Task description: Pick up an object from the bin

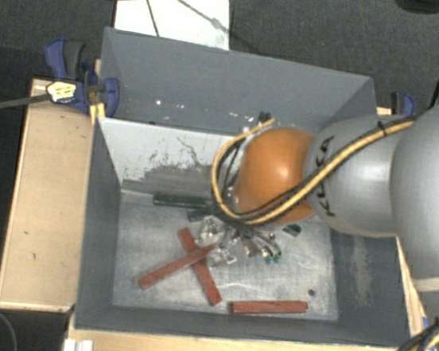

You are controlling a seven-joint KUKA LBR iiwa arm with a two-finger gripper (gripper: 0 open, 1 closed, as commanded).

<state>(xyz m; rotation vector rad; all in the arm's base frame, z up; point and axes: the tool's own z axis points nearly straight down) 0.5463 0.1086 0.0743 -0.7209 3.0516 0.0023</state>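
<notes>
My gripper (225,241) hangs low in the middle of the bin, beneath the orange cover, right over the upper ends of two crossed red-brown flat sticks. One stick (171,269) runs from the front left up to the gripper. The other (204,277) crosses it and points toward the front. Whether the gripper touches either stick is hidden by its metal body. A third red-brown stick (268,306) lies flat near the front wall, to the right of the gripper.
A dark green rod (180,201) lies along the foot of the back wall. Small green bits (273,256) sit just right of the gripper. The arm and its cables cover the bin's right back part.
</notes>
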